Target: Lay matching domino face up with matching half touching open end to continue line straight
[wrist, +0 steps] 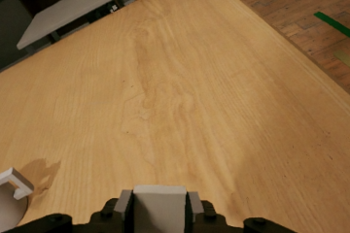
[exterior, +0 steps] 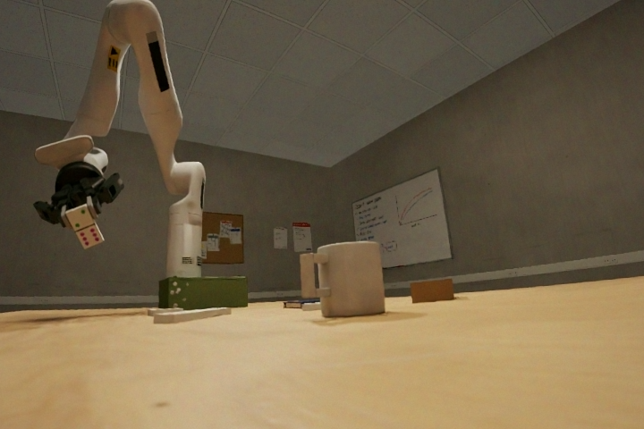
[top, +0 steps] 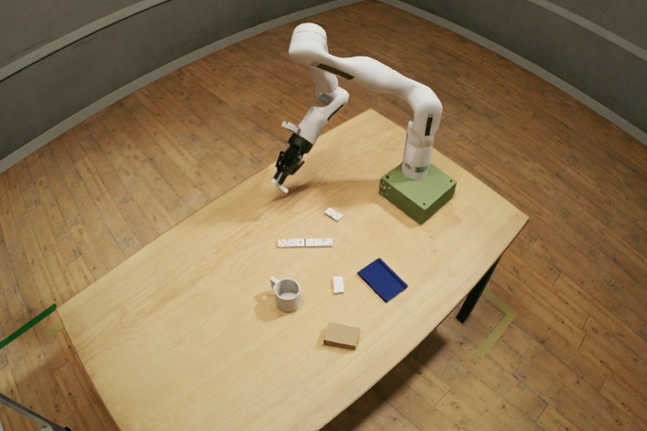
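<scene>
My gripper point(top: 279, 183) point(exterior: 80, 211) point(wrist: 159, 208) is shut on a domino point(exterior: 89, 236) point(wrist: 159, 196), held tilted high above the table's far side. Its face shows two green pips and six pink pips in the exterior view; the wrist view shows its blank back. The line has two end-to-end dominoes, the left one point(top: 290, 242) with red pips at its outer end, and the right one point(top: 318, 242); their exact counts are too small to read. A loose domino point(top: 333, 214) lies face up nearer the base. A blank-backed domino point(top: 338, 285) lies face down in front of the line.
A grey mug point(top: 288, 294) point(exterior: 353, 279) point(wrist: 4, 206) stands left of the face-down domino. A blue tray point(top: 382, 279) lies right of it. A tan block point(top: 341, 336) point(exterior: 431, 290) lies near the front edge. The green base box point(top: 418, 191) point(exterior: 208, 291) stands at the right.
</scene>
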